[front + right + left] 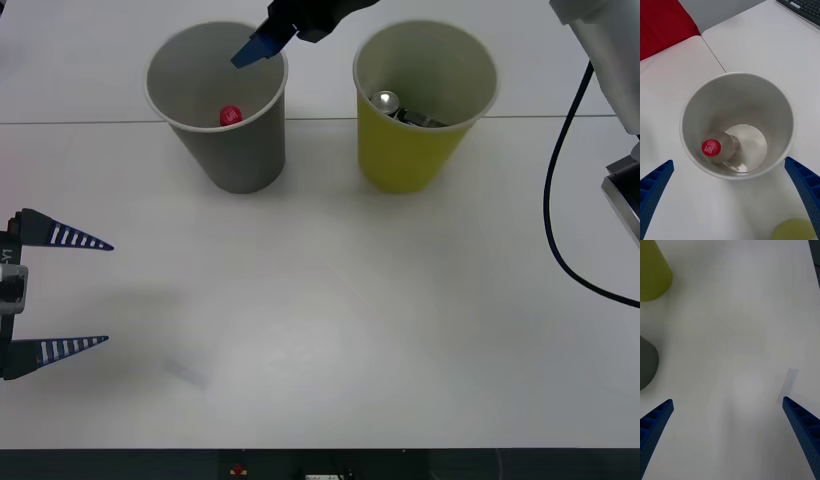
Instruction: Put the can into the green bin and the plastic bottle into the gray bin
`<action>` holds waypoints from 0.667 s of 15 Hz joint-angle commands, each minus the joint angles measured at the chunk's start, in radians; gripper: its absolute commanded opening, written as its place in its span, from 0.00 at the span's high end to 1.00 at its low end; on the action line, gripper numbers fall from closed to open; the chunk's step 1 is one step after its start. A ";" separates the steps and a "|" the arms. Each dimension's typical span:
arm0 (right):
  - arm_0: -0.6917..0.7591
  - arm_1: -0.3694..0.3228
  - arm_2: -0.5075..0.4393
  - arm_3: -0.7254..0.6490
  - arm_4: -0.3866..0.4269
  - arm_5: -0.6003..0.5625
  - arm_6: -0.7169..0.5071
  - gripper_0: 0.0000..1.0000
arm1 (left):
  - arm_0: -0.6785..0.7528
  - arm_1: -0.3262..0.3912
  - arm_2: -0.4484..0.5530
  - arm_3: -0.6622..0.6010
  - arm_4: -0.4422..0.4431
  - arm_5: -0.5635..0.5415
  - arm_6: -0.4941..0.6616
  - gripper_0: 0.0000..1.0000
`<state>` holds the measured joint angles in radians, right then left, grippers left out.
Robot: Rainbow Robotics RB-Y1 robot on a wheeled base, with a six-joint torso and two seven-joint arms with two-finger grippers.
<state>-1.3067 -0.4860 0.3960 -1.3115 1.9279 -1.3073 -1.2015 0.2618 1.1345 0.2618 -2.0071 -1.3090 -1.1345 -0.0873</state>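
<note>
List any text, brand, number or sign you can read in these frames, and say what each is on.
Bottle cap, inside the gray bin: white letters on the red top, too blurred to read.
Left gripper body: small white marking at the frame edge, unreadable.
Can in the green bin: no legible print.
Keyboard: key legends too small to read.
</note>
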 commanded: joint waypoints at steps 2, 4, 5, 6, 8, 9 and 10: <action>0.198 -0.134 -0.085 -0.242 -0.069 -0.009 0.045 0.00 | 0.000 0.000 0.000 0.000 0.000 0.000 0.000 0.00; 0.314 -0.204 -0.141 -0.370 -0.122 -0.010 0.077 0.00 | 0.000 0.000 0.000 0.000 0.000 0.000 0.000 0.00; 0.380 -0.246 -0.174 -0.436 -0.152 -0.010 0.083 0.00 | 0.000 0.000 0.000 0.000 0.000 0.000 0.000 0.00; 0.448 -0.282 -0.210 -0.505 -0.179 -0.010 0.091 0.00 | 0.000 0.000 0.000 0.000 0.000 0.000 0.000 0.00; 0.563 -0.344 -0.281 -0.612 -0.227 -0.012 0.108 0.00 | 0.000 0.000 0.000 0.000 0.000 0.000 0.000 0.00; 0.621 -0.376 -0.321 -0.658 -0.259 -0.012 0.122 0.00 | 0.000 0.000 0.000 0.000 0.000 0.000 0.000 0.00; 0.676 -0.398 -0.353 -0.693 -0.285 -0.012 0.134 0.00 | 0.000 0.000 0.000 0.000 0.000 0.000 0.000 0.00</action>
<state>-0.6715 -0.8663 0.0678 -1.9776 1.6632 -1.3192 -1.0770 0.2618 1.1345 0.2618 -2.0071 -1.3090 -1.1345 -0.0873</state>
